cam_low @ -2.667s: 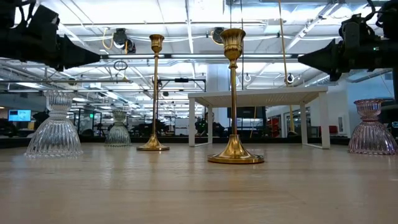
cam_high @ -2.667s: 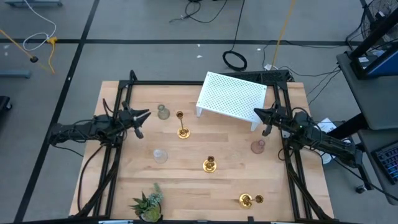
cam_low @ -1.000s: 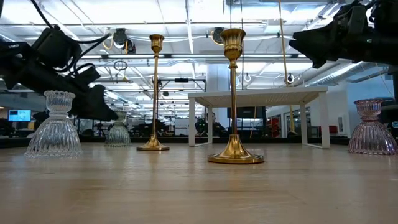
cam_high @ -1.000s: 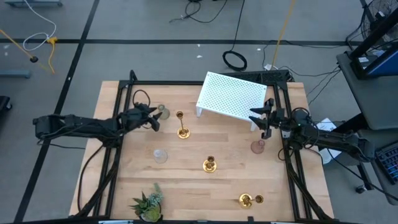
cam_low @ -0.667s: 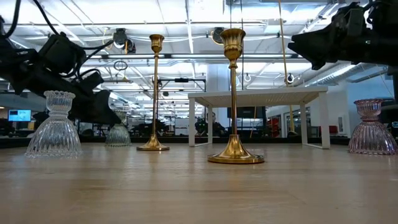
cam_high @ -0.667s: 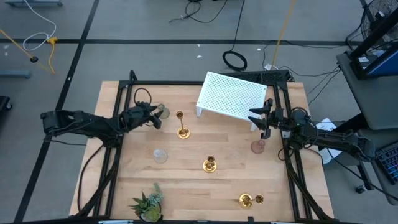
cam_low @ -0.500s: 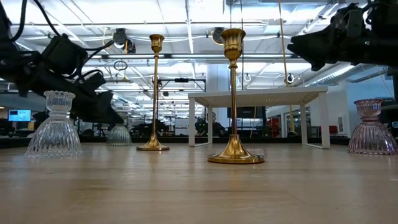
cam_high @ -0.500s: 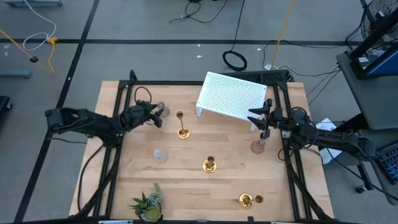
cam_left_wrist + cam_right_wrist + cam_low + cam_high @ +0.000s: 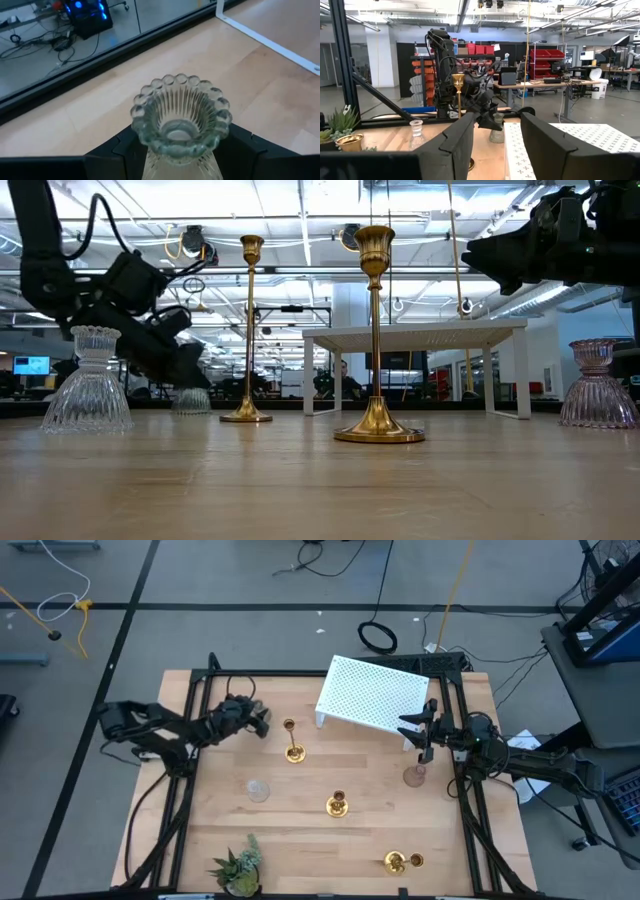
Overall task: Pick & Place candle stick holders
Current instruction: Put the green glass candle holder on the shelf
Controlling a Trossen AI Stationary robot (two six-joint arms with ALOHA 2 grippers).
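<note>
Standing upright, stem vertical, cup mouth up: grey-green holder (image 9: 180,122) at the table's (image 9: 300,830) far left, between the left gripper's (image 9: 258,720) spread fingers (image 9: 107,157), not clamped. Hovering open above the pink holder (image 9: 415,776), empty: right gripper (image 9: 418,732), by the white rack (image 9: 372,695). Plain light wood tabletop; workshop behind with shelving and red bins (image 9: 537,55).
</note>
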